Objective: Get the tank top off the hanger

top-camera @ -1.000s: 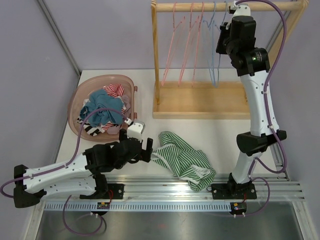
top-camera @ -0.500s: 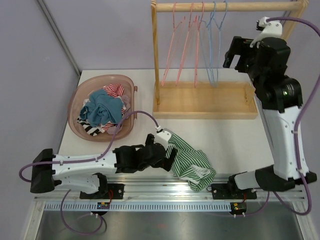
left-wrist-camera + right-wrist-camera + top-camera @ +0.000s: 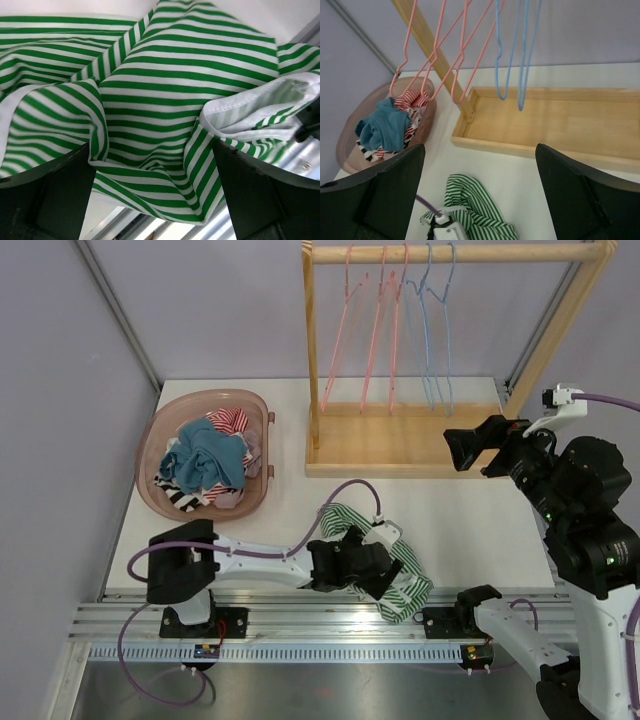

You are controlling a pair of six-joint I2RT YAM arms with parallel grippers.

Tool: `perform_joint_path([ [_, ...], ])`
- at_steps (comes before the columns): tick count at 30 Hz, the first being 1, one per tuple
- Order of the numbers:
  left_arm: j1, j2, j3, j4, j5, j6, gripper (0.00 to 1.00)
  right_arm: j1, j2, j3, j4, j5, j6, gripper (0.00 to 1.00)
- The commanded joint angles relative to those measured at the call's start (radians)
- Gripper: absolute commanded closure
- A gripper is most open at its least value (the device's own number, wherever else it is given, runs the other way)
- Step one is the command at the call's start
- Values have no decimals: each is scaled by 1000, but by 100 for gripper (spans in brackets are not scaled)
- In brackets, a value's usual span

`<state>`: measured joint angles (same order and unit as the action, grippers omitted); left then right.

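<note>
White table [image 3: 470, 520] bears crumpled tank top [image 3: 408, 582] — green-striped.

Soft striped cloth tank top [image 3: 165, 115], smooth wooden rack [image 3: 400, 445], translucent plastic basket [image 3: 205, 394], matt white table [image 3: 450, 515]

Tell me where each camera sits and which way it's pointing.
Top external: above, behind the bases, looking down on white table, wooden hanger rack, pink plastic basket; left arm and right arm show.
Left wrist: close above the green-and-white striped tank top; own open jaws in lower corners.
Right wrist: high at right, looking down and leftward over rack and basket; own open jaws in lower corners.
Shared: all three show the tank top.
</note>
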<state>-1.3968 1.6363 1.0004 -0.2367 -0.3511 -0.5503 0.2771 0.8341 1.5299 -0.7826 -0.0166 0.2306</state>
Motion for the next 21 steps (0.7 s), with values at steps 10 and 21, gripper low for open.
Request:
perform_joint_path([
  [10,-21,243,-35,157,-12,-80,79,4,-162,-48,57,-270,41,0],
  [21,-16,-158,-125,-93,-308,-157,100,2,-236,-73,42,-255,52,0],
])
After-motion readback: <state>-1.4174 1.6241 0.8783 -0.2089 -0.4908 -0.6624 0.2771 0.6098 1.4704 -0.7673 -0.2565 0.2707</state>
